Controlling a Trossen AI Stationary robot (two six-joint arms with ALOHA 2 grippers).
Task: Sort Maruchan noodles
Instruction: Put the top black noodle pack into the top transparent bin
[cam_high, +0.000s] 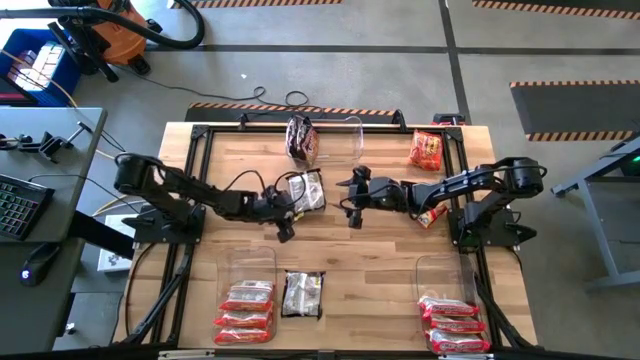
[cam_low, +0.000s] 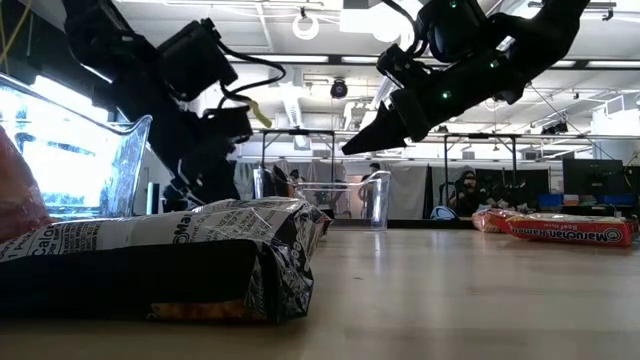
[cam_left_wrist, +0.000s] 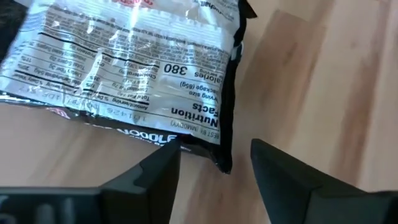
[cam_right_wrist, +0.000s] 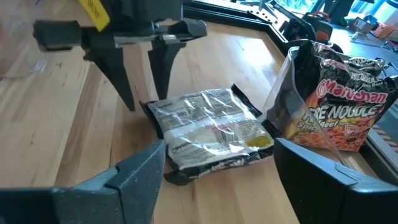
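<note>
Far left, near the front edge of the table (cam_high: 380, 270): a clear bin (cam_high: 248, 262) with orange-red packets (cam_high: 245, 310) stacked flat inside. Looks like the home for that kind.

Just beside it, on the bare wood: one dark packet (cam_high: 302, 293) lying flat, outside any bin. Not sorted yet, by the look of it.

Next, the left gripper (cam_high: 285, 222): fingers apart, holding nothing, pointing down at the near corner of another dark silver packet (cam_high: 306, 190) in the middle of the table. Hard to tell if one finger touches that corner or just hangs over it. Packet flat on the wood, white label side up, between the two arms. A good spot for either arm to reach.

Behind that, at the far edge: a second clear bin (cam_high: 345, 135) with a dark noodle packet (cam_high: 300, 138) standing up at its side. Probably the place for the dark kind.

Then the right gripper (cam_high: 349, 200): wide open, empty, up off the table, aimed at the same middle packet from the other side. Seems ready to come in for it, so watch the two grippers, close together there.

Farther right: a red packet (cam_high: 425, 150) alone by the far corner, and one more small packet (cam_high: 432, 216) partly hidden under the right arm. Both waiting for a turn.

Last, front right: a third clear bin (cam_high: 440, 270) with pinkish red-and-white packets (cam_high: 455, 322) piled flat. Same kind kept together there.
</note>
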